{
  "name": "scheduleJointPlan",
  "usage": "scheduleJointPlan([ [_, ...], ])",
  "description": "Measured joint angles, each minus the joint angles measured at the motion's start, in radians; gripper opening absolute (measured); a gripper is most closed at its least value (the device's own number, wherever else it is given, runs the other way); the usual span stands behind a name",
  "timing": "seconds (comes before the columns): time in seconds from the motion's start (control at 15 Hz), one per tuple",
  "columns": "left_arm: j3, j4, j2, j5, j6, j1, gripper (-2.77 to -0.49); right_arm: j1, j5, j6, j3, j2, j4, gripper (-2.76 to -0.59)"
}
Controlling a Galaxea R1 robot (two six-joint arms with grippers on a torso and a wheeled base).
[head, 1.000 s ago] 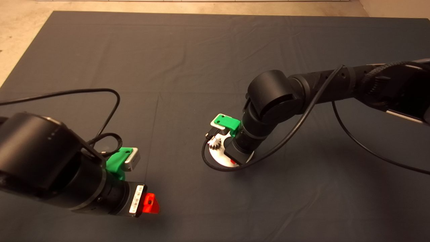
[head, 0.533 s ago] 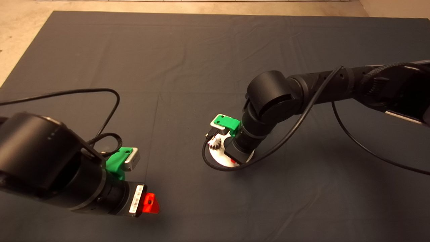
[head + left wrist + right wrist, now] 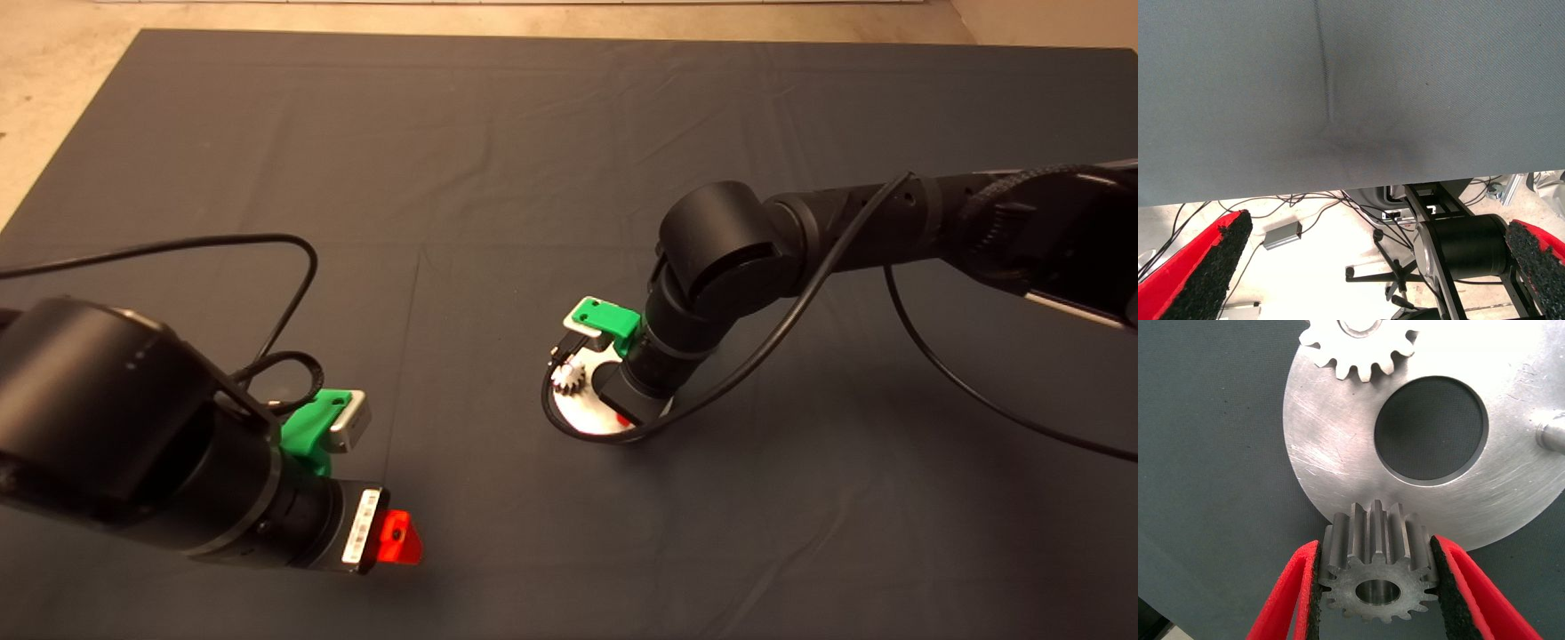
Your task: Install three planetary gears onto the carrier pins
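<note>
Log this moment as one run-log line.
right gripper: shut on planetary gear over carrier disc edge | one gear on disc | one bare pin visible | left gripper: open, idle

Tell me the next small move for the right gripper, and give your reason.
Probably keep the held gear over the hidden pin and line its hole up before lowering. The right gripper is shut on that gear near the disc rim; one gear already sits on the disc, and another pin stands uncovered. The left gripper waits open, off to the side.
</note>
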Motion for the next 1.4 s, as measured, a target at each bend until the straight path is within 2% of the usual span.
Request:
scheduleJointPlan([
  [0.53,0.000,0.001,0.000,0.000,0.000,0.000,-0.49,-0.003,0.001,-0.004,-0.001,0.000,-0.004,-2.36],
  [0.73,0.000,0.005,0.000,0.000,0.000,0.012,-0.49,-0.004,0.002,-0.004,-0.001,0.000,-0.005,-2.36],
  [1.4,0.000,0.016,0.000,0.000,0.001,0.017,-0.49,-0.008,0.002,-0.004,-0.001,0.000,-0.006,-2.36],
])
